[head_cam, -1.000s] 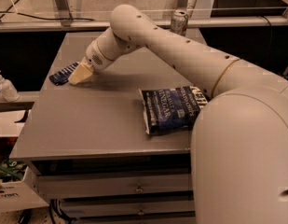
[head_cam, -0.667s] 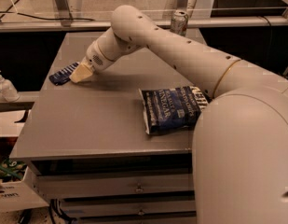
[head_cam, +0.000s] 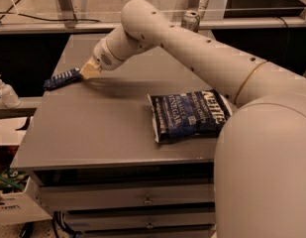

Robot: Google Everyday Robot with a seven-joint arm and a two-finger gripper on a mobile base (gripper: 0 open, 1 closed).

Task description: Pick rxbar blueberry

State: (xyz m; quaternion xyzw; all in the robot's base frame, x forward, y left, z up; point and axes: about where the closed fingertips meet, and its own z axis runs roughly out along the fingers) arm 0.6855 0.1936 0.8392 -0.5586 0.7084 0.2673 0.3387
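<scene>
**Claw at near end of snack bar, left edge of surface**

Claw (head_cam: 90, 69) sits at the far left of the surface (head_cam: 93, 128), tan tip pointing left and slightly down, with the arm (head_cam: 192, 43) reaching across from the right side of the view. The claw is clamped; the tip reads as one tan wedge.

Snack bar (head_cam: 61, 79), with its dark navy wrapper, lies immediately left of the claw tip, and its right end touches or tucks into the tip. Its long axis runs left-right, sloping down to the left, roughly in line with the claw's pointing direction. The bar's left end reaches the surface's left edge and may overhang it a little. Unclear if the bar rests flat or is raised off the surface.

Big blue-and-white chip bag (head_cam: 189, 115) lies well apart to the right, near the front edge, and is not the target. Can (head_cam: 190, 20) stands at the back edge. Pump bottle (head_cam: 5, 90) is off the surface on the left.

Judgement: this looks like the grasp stage. The claw meets the bar end-on, so the hold would be on the short end only. The risk is the thin bar slipping or sliding off the left edge.
</scene>
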